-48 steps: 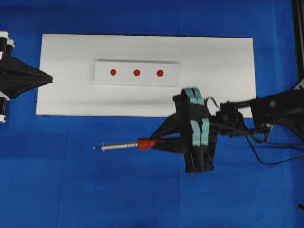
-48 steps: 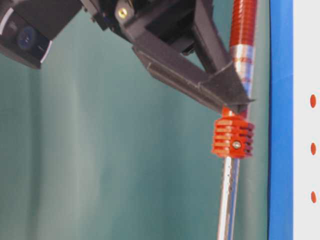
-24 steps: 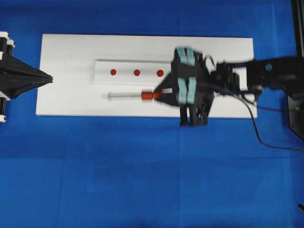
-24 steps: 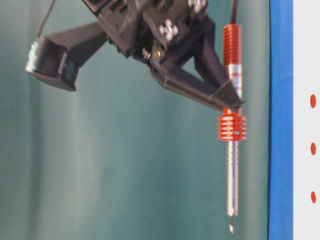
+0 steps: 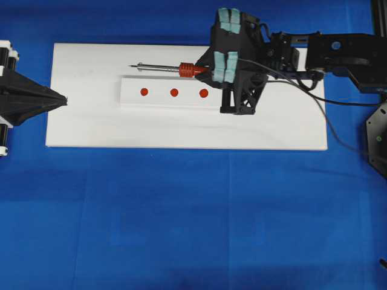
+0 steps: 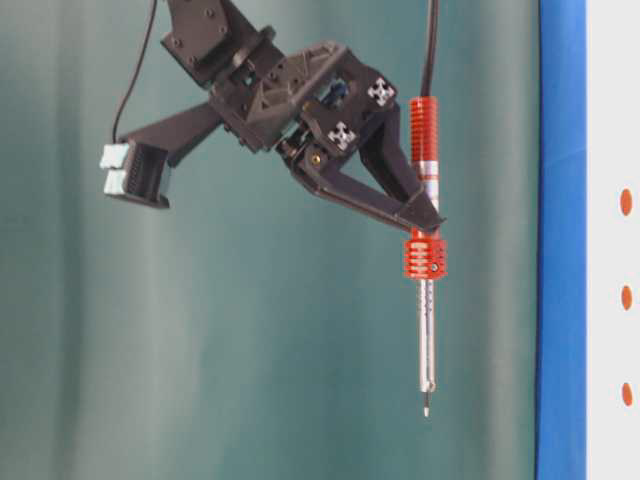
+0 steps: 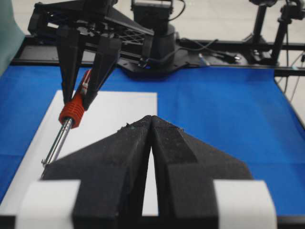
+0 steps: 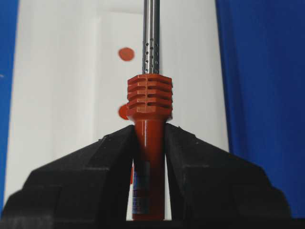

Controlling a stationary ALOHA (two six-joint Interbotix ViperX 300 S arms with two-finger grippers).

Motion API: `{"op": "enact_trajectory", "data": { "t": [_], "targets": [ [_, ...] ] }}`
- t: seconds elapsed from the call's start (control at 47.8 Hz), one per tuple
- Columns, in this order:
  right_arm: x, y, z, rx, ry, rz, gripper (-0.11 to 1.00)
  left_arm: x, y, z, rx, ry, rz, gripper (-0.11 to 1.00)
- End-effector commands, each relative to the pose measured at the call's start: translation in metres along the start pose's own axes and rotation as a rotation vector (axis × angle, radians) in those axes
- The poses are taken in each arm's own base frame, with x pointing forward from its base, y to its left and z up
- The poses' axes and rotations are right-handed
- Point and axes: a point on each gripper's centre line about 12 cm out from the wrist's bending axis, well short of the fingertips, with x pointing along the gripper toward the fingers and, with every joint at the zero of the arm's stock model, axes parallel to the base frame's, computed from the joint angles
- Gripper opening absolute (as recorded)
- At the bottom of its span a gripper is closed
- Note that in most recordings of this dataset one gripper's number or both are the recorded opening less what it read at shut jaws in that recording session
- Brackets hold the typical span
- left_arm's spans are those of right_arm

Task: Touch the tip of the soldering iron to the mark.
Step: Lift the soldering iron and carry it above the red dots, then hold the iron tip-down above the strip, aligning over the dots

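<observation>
Soldering iron is clamped by its red handle in your right gripper, held in the air above the far edge of the white board, its tip not yet on any mark; lower slowly and aim the tip, not the shaft; you have three red marks, one strip, one iron; your left gripper stays clenched, empty, beside the board.

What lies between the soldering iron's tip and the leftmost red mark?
Overhead: only bare white board and the raised strip's far edge separate the soldering iron's tip from the leftmost red mark.
</observation>
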Motion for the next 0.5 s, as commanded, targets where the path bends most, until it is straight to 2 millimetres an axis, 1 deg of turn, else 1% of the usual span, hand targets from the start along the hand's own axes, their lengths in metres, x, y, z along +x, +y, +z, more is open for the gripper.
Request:
{"op": "enact_trajectory", "data": {
  "t": [0.0, 0.251, 0.481],
  "targets": [
    [-0.004, -0.002, 0.016, -0.004, -0.035, -0.006, 0.06, 0.002, 0.0, 0.003, 0.003, -0.009, -0.003, 0.02],
    [-0.003, -0.005, 0.014, -0.002, -0.005, -0.011, 0.06, 0.002, 0.0, 0.002, 0.001, -0.008, -0.002, 0.02],
    [-0.001, -0.01, 0.001, 0.005, 0.154, -0.023, 0.06, 0.002, 0.0, 0.002, 0.003, -0.006, -0.003, 0.02]
  ]
}}
